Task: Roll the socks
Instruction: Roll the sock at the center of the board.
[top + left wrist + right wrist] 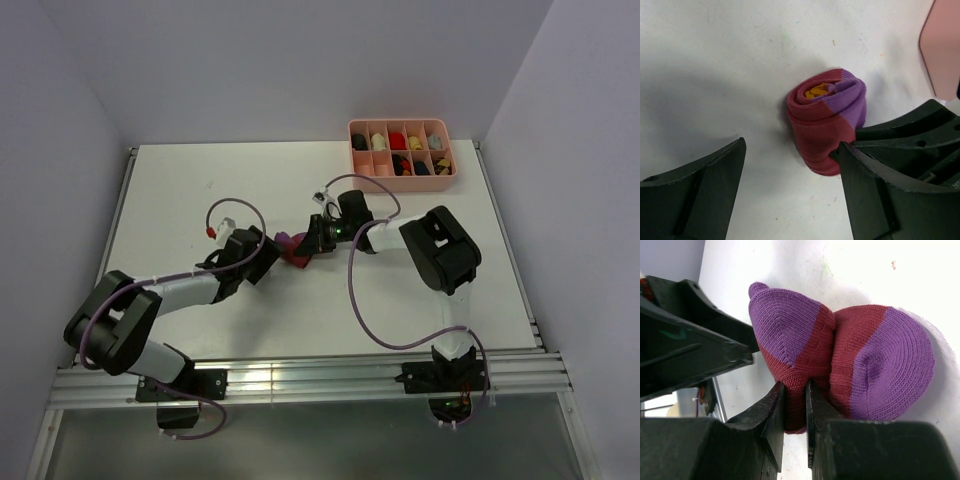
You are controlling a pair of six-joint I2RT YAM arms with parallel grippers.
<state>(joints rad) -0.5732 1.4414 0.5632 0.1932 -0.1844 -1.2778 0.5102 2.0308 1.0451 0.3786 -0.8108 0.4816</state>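
The socks [827, 120] lie rolled into a dark red and purple bundle with an orange core, on the white table [200, 190] between the two arms. In the right wrist view the socks [875, 365] show two purple rounded ends side by side. My right gripper [795, 402] is shut on a fold of the red knit at the bundle's edge. My left gripper [790, 185] stands open just short of the roll, which lies ahead of the gap, beside the right finger [875, 200]. From above, the socks [293, 246] sit between the left gripper [264, 254] and the right gripper [314, 240].
A pink compartment tray [402, 172] holding several small rolled bundles stands at the back right; its corner [942, 45] shows in the left wrist view. A metal rail [300, 375] runs along the table's near edge. Walls close in on three sides.
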